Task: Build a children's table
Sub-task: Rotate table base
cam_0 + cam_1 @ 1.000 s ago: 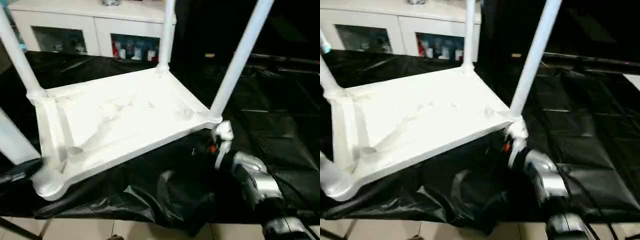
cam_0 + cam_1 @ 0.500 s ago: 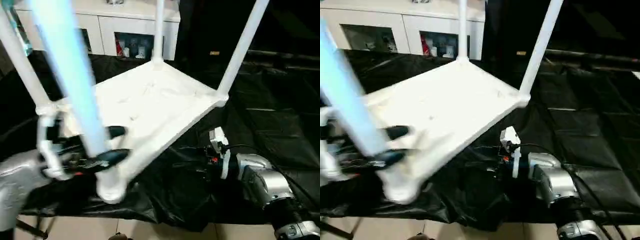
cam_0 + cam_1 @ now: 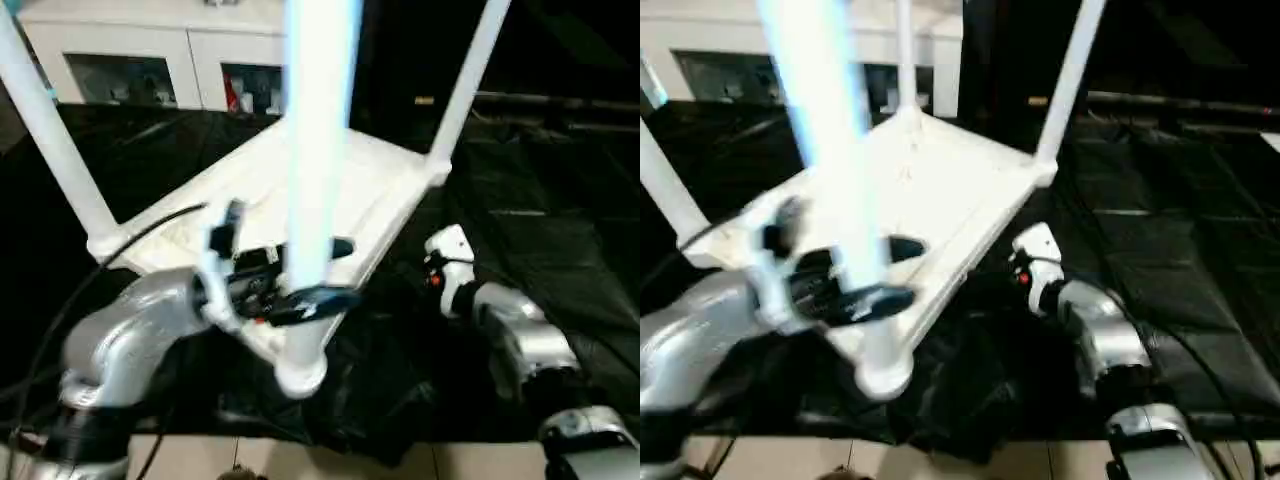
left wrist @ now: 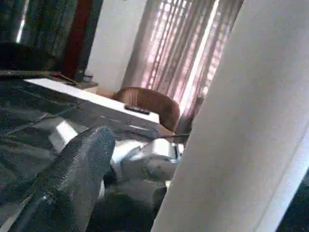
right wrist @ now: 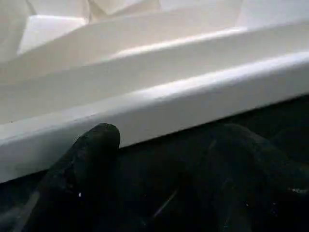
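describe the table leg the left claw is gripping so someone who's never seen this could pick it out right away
On the black-draped work surface lies the upturned white tabletop with four legs pointing up. The one meant is the nearest leg, at the corner closest to the robot. Unlike the others, it has the left claw clamped around it just above its socket.

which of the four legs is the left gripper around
The near leg, rising closest to the camera. The left gripper has a finger on each side of it; the other three stand at the farther corners.
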